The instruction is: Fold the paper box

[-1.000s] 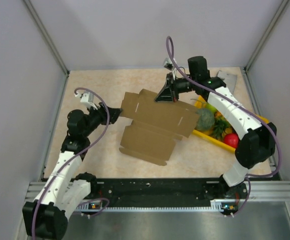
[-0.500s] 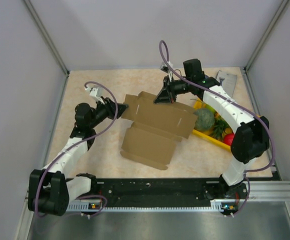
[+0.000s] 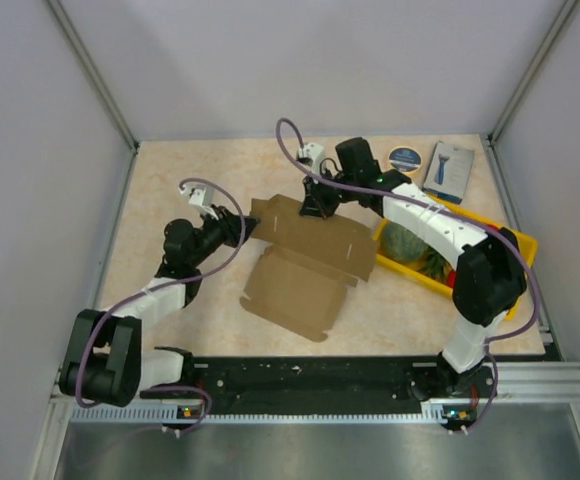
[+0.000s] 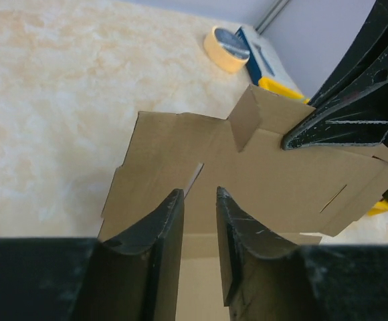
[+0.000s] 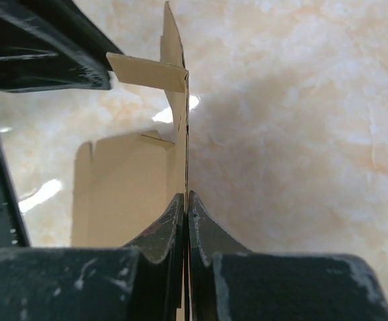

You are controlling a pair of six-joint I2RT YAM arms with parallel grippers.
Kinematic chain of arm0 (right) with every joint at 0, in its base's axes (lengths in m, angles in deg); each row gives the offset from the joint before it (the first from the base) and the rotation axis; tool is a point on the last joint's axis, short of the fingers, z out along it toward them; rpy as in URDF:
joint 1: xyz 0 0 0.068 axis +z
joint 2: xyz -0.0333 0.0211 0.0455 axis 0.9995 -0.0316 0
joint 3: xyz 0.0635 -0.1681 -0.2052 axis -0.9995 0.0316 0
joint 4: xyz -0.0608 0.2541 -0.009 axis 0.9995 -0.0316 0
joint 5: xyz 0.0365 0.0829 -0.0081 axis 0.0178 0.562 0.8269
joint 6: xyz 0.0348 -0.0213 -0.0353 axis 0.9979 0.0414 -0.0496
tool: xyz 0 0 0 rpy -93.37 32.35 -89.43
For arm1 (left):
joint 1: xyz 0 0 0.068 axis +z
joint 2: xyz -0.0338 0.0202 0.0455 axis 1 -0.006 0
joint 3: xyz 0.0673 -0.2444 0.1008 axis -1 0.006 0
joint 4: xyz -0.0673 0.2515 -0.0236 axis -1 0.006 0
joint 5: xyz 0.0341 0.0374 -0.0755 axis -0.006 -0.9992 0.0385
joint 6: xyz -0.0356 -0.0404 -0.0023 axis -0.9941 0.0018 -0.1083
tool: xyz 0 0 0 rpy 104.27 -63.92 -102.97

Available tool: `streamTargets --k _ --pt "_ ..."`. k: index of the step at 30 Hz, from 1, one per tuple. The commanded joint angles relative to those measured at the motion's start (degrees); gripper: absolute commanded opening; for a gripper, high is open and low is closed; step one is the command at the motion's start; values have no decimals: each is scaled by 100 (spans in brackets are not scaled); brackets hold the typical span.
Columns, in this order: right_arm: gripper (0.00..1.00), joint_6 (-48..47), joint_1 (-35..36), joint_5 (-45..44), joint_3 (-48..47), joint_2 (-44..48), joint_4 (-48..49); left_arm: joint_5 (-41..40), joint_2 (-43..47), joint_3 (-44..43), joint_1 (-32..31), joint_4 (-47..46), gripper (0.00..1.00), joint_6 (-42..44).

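The paper box (image 3: 305, 262) sat about the middle of the table (image 3: 180, 180), a brown die-cut sheet partly opened. Its near panel lay flat toward the near edge, while the far panel was lifted off the surface.

The right gripper (image 3: 316, 207) reached in from the far side and was clenched on the top edge of that lifted panel. In the right wrist view its fingers (image 5: 174, 221) were pressed together with the thin cardboard running up between them. The panel stood on edge there, with a small tab jutting out to one side.

The left gripper (image 3: 244, 228) was at the sheet's far left corner, by the notched flap that faced the table's left edge. In the left wrist view its fingers (image 4: 164, 227) stood apart with a narrow gap. The flat face of the cardboard showed through that gap, and nothing was pinched between them. Whether the tips touched the sheet could not be told.

A yellow tray (image 3: 523, 243) with a green fruit (image 3: 403, 240) lay by the right edge, just beside the box's right end. A blue-and-white box (image 3: 448, 170) and a tape roll (image 3: 404, 157) sat near the far right corner
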Motion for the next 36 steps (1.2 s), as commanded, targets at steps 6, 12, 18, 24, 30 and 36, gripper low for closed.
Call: streamTargets --k 6,12,18,24,30,36 --pt "0 -528 494 -2063 1004 387 1040 -706 1071 573 -27 608 49 -147" --pt "6 -538 776 -2671 1365 545 1373 -1264 1433 265 -27 2141 49 -463" --pt "32 -449 978 -3155 1699 826 1568 -823 1205 108 -18 2218 47 -411" --pt "36 -326 1040 -3200 1708 1090 1392 -858 1354 230 -27 2263 46 -410" --pt "13 -282 1049 -2988 1717 1073 1401 -884 1477 318 -27 2342 46 -402" --pt "7 -326 1058 -2813 1717 1073 1418 -727 1442 283 -18 2220 47 -402"
